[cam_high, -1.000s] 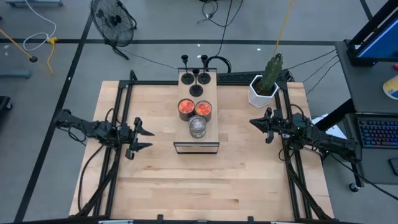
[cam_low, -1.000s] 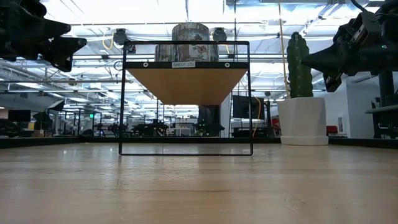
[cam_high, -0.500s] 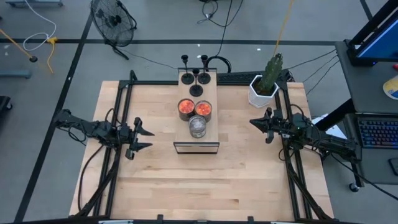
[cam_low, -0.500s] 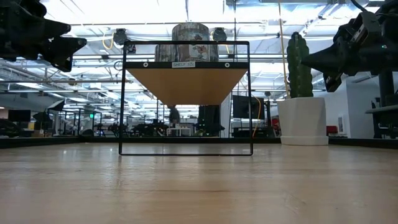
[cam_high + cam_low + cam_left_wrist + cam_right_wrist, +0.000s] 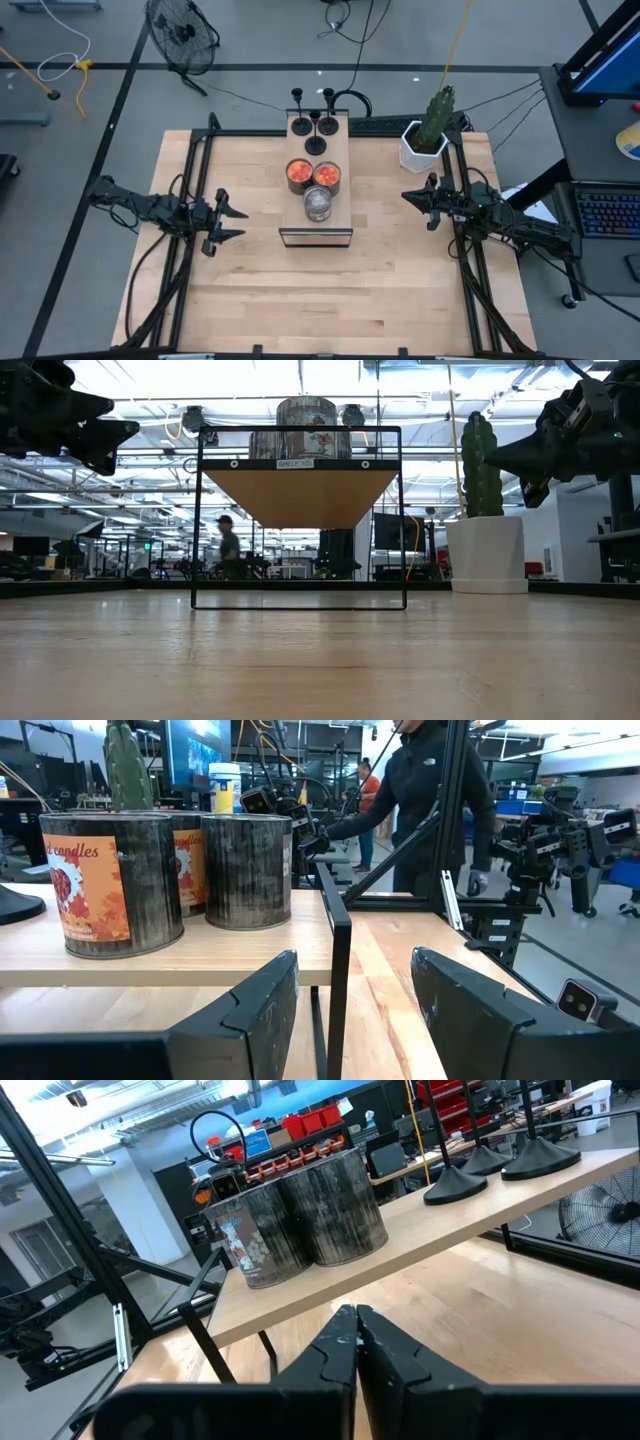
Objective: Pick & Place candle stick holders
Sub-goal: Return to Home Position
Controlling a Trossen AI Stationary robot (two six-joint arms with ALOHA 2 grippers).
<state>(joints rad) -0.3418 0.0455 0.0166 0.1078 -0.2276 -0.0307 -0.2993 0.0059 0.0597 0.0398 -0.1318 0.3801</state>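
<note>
Over the table in the high view, the pale wooden shelf on a black frame (image 5: 294, 216) carries the whole set. Three small black holders with round bases and thin stems (image 5: 315, 145) stand at its far end, then two orange-red candle tins (image 5: 298, 172) side by side, then one silvery tin (image 5: 318, 203) nearest the front. With all six on the shelf, placing looks finished, and only parking the arms seems left. The left gripper (image 5: 241, 225) hangs well left of the shelf, spread and empty. The right gripper (image 5: 404, 196) hangs well to its right, near the white pot with the green cactus (image 5: 425, 140). At table height, both arms sit raised at the picture's edges and a person (image 5: 228, 545) shows far behind. The left wrist view confirms a wide empty gap between its fingers (image 5: 250, 1010). The right wrist view shows its fingers (image 5: 335, 1350) pressed together on nothing.
</note>
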